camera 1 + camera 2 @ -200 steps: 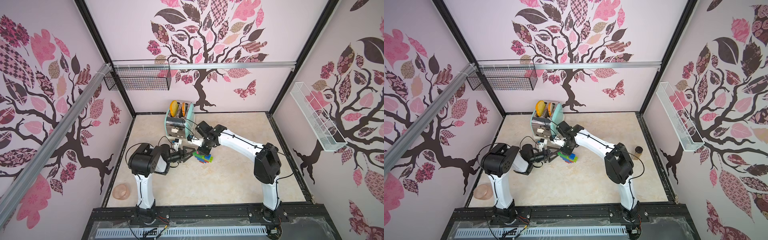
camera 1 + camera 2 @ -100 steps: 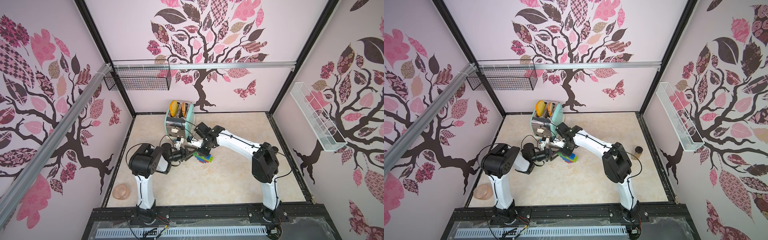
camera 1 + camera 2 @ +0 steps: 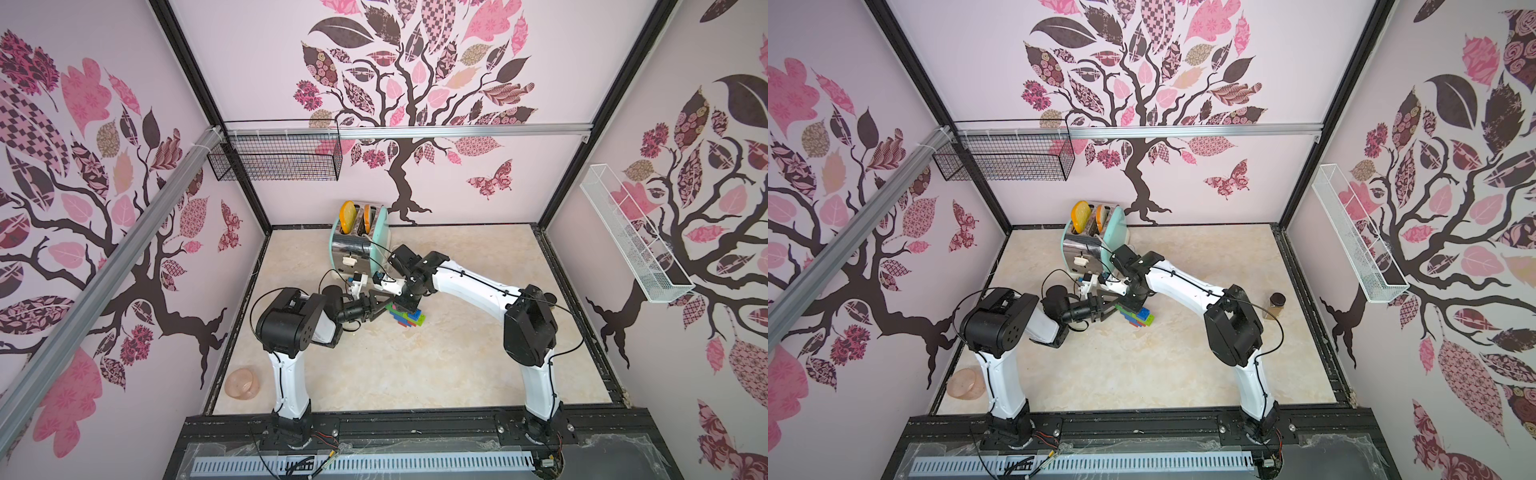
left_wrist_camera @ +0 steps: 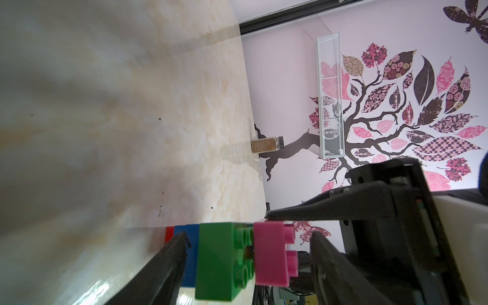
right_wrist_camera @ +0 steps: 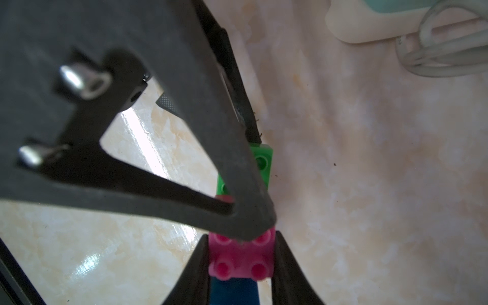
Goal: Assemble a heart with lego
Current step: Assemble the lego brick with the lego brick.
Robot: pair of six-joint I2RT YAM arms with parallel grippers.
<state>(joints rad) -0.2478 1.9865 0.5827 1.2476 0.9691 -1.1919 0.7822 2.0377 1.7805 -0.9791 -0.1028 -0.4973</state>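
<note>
The heart point(image 3: 409, 320) is a stepped stack of joined lego standing on the marble table, also visible in a top view point(image 3: 1140, 319). The stack's pink brick point(image 5: 240, 258) sits on the green brick point(image 4: 221, 261), with blue point(image 4: 191, 253) and red point(image 4: 169, 233) below. My right gripper point(image 5: 241, 266) reaches down from above and is shut on the pink brick point(image 4: 269, 253). My left gripper point(image 4: 248, 264) comes in from the side and is open, one finger point(image 4: 169, 264) low by the blue brick, the other above the pink studs. In both top views the two grippers point(image 3: 390, 305) point(image 3: 1133, 305) meet over the stack.
A mint toaster point(image 3: 359, 245) with bread slices stands just behind the stack, its white cable point(image 5: 435, 52) trailing close by. A brown spice jar point(image 3: 1277, 303) stands near the right edge. A pink bowl point(image 3: 242, 384) lies on the table at front left.
The left gripper has shifted slightly around the stack, its fingers closing a little and widening again. The right gripper stays clamped on the pink brick; the stack has not moved.
</note>
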